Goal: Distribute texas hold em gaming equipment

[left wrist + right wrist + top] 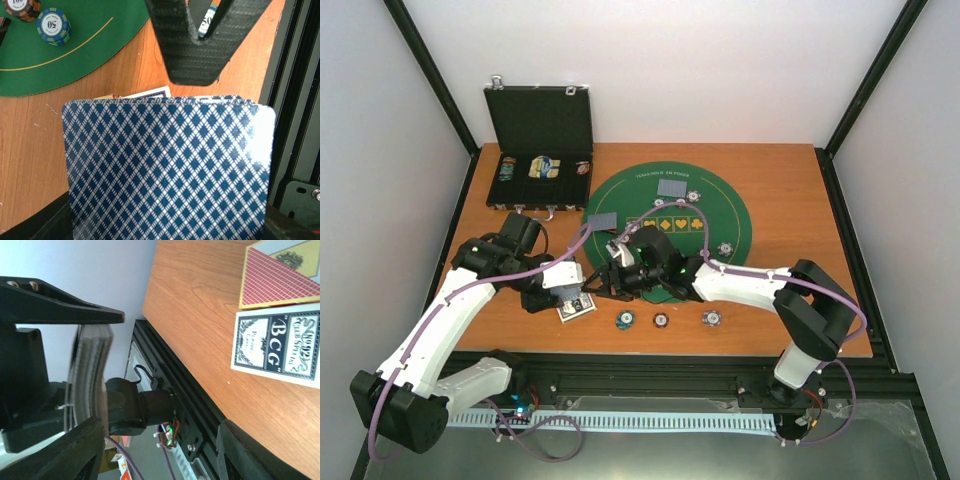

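My left gripper [570, 283] is shut on a deck of playing cards [167, 170]; their blue diamond backs fill the left wrist view. In the right wrist view the deck [90, 375] shows edge-on, upright, just beside one finger of my right gripper [160, 450]. That gripper [613, 277] is open and faces the deck from the right; one carbon finger [195, 45] hangs above the cards. Single cards [603, 222] [673, 187] lie face down on the green mat [720, 205]. Striped poker chips [624, 320] [661, 320] [712, 318] sit on the wood in front of the mat.
Two card boxes lie below the grippers: a blue-and-white one [277, 350] and a red one [280, 280]. The black hinged case [540, 150] stands open at the back left. More chips [54, 26] [725, 248] rest on the mat. The table's black front rail [170, 385] is close.
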Tool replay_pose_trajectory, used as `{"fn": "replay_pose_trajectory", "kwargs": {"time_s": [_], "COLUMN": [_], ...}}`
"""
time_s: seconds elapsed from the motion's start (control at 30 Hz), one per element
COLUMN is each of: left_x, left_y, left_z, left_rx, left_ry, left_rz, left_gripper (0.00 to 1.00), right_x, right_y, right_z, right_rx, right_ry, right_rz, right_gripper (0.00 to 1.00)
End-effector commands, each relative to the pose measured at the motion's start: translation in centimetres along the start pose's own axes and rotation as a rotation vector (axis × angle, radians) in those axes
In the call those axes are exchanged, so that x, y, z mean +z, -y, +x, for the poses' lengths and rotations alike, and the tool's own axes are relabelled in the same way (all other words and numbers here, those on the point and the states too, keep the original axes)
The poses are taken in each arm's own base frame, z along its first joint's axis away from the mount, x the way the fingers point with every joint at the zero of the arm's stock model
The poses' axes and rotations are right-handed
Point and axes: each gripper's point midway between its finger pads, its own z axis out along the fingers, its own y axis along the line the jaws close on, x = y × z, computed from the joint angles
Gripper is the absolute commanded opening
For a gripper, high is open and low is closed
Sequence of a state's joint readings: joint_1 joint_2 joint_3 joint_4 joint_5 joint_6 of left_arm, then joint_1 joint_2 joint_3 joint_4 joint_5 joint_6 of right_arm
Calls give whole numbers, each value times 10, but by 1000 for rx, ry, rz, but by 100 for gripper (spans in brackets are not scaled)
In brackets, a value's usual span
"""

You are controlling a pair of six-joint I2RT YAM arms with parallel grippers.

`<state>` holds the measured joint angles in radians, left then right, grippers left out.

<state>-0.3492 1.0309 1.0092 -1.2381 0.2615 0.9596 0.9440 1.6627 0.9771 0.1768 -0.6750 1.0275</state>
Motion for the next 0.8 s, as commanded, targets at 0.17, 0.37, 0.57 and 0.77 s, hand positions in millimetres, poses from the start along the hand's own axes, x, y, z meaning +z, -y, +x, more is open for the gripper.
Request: {"fn": "replay_pose_trajectory", "kwargs": {"time_s": [0.17,0.37,0.57,0.77], "left_x": [-14,-15,-15,-16], "left_y": [-3,-3,-3,-3], "left_z": [-9,-10,-10,-10], "left_rx": [41,41,39,40], "left_ry": [30,34,34,36], "left_rz": [-34,-35,-34,-35], "left_gripper": [18,18,18,18], "right_x": [-14,-7,6,21], "right_y": [-23,-39,-49,-53], "right_z": [0,-4,-4,0], "right_rx": [-35,-30,-31,-23], "right_ry": [29,16,-9,-41], "right_rz": [-76,-151,-190,-224], "right_gripper": [61,61,61,61]}}
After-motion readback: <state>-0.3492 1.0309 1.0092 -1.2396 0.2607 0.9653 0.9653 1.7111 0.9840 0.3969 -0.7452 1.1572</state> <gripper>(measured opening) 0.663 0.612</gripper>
